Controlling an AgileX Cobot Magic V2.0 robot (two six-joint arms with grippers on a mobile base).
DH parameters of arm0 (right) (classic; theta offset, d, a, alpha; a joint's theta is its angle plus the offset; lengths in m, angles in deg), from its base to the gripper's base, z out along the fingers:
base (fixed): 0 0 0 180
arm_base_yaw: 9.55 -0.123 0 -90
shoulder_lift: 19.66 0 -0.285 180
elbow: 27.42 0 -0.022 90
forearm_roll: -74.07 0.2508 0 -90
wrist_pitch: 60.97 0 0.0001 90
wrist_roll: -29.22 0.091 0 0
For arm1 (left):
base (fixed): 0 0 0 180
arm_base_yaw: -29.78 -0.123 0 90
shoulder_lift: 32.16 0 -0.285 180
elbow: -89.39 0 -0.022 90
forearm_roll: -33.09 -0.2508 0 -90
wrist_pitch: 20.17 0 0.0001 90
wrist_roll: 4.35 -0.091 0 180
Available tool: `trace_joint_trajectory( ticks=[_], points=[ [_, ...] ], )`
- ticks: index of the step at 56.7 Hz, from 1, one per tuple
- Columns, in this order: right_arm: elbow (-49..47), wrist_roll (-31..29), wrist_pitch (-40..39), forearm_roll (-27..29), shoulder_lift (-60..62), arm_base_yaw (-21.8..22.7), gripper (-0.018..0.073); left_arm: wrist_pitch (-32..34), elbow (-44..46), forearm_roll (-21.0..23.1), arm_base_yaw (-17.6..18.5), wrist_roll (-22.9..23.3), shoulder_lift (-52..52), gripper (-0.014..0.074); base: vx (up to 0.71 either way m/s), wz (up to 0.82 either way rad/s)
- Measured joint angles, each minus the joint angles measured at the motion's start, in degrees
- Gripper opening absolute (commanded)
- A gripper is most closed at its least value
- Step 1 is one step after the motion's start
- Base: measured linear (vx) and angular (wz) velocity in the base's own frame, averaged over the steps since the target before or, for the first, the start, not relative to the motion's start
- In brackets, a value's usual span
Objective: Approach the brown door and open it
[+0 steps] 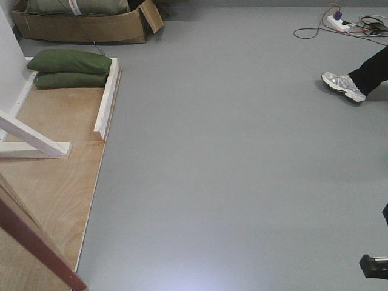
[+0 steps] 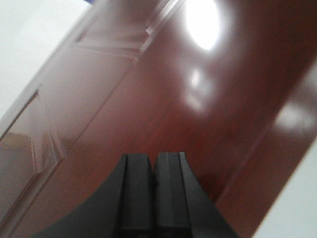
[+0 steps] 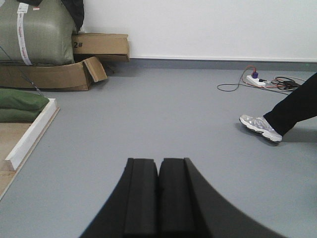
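Leftmost in the front-facing view, the brown door shows only as a dark reddish edge cutting diagonally across the bottom-left corner, above a plywood base. A white slanted brace lies on that plywood, and a white wooden rail runs along its right side. Two green sandbags are stacked at the far end of the plywood, just left of the rail. Behind them sits a torn cardboard box. To the right, the grey floor spreads wide. At the far right are a white power strip with tangled cables and a person's grey sneaker below a black trouser leg.

In the left wrist view, the left gripper has its two dark fingers pressed flat together with nothing between them. The door's glossy brown panelled face fills almost the whole frame close ahead. The picture is blurred, so I cannot tell whether the fingertips touch the door.

In the right wrist view, the right gripper is likewise closed tight and empty. It points out over the bare floor, with the sneaker to its right and the sandbags and box to its left, well apart from the door.
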Motion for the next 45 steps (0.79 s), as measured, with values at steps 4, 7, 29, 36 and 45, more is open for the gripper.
trace_joint_trajectory(
  ticks=[4, 7, 29, 36, 45],
  points=[
    [0.00, 0.00, 0.00, 0.00, 0.00, 0.00, 0.0000, -4.01, 0.00, -5.30, 0.06, -0.04, -0.13, -0.0006, 0.00, 0.00],
    [0.00, 0.00, 0.00, 0.00, 0.00, 0.00, 0.0000, -5.97, 0.00, -9.23, 0.11, -0.04, -0.13, -0.0006, 0.00, 0.00],
    [0.00, 0.00, 0.00, 0.00, 0.00, 0.00, 0.0000, -7.11, 10.42, -31.74, 0.34, -0.18, 11.95, -0.0006, 0.00, 0.00],
    [0.00, 0.00, 0.00, 0.00, 0.00, 0.00, 0.0000, -6.22, 11.30, -31.86, 0.37, -0.18, 15.68, -0.0006, 0.00, 0.00],
    [0.00, 0.00, 0.00, 0.00, 0.00, 0.00, 0.0000, -6.22, 13.26, -31.86, 1.95, -0.18, 19.63, -0.0006, 0.00, 0.00]
  ],
)
